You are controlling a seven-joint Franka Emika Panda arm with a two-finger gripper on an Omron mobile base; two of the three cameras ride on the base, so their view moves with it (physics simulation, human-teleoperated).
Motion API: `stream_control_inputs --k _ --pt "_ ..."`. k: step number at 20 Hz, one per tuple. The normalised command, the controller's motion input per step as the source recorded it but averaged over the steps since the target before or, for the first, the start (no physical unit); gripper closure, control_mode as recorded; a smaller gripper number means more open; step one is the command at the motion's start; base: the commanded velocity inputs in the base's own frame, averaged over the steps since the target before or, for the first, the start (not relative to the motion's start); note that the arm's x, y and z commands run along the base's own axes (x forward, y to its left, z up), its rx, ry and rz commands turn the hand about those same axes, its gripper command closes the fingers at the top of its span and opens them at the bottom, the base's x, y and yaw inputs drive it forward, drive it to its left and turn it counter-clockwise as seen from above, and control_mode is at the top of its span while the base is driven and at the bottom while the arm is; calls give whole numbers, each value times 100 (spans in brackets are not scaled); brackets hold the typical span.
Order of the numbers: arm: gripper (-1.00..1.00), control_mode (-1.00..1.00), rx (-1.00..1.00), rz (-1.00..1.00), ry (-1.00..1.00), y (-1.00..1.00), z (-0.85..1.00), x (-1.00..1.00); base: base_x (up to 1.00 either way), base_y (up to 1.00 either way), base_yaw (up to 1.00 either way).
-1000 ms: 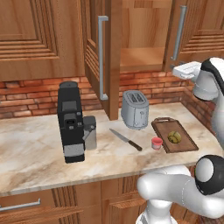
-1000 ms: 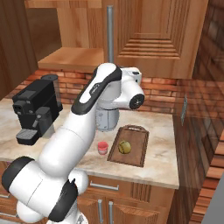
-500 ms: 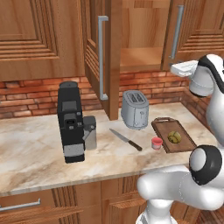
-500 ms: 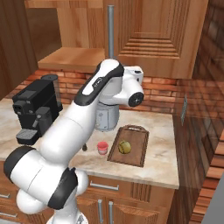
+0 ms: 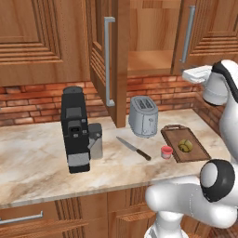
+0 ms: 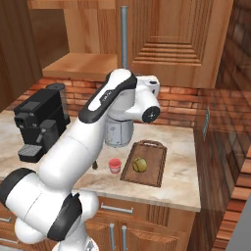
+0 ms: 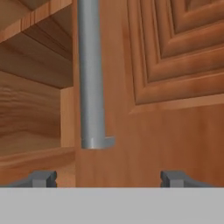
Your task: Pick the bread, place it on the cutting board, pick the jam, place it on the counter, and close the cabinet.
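1. The tool [image 7: 105, 178] is raised to cabinet height, with its two tips set wide apart and nothing between them; it is open.
2. Straight ahead of the tool stands the right-hand door of the cabinet [image 7: 175, 87], with the lower end of its grey bar handle [image 7: 91, 78] just above and a little left of the tool's midline.
3. Left of that door, beyond the tool, the cabinet interior [image 5: 148, 60] is open and its wooden shelf [image 6: 86, 66] is bare.
4. The left cabinet door [image 5: 111, 60] swings out over the worktop [image 5: 42, 158], far left of the tool.
5. Well below the tool, the cutting board [image 5: 195, 148] lies on the worktop and holds the bread [image 5: 185, 146], which rests inside its raised rim.
6. The jam [image 5: 166, 152] stands upright on the worktop just beside the board's left edge, apart from the bread.
7. Further left, also below the tool, sit a toaster [image 5: 143, 116], a knife [image 5: 133, 148] and a black coffee machine [image 5: 76, 130].
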Motion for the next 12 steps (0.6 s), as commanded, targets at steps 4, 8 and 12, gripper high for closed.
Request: stream_control_inputs --k 4,8,12 --pt "-100 -100 0 0 0 13 1 -56 0 0 0" --pt "-100 -100 0 0 -1 14 0 -72 0 0 0" --pt "-100 -100 -1 -1 -2 20 0 -64 0 0 0"
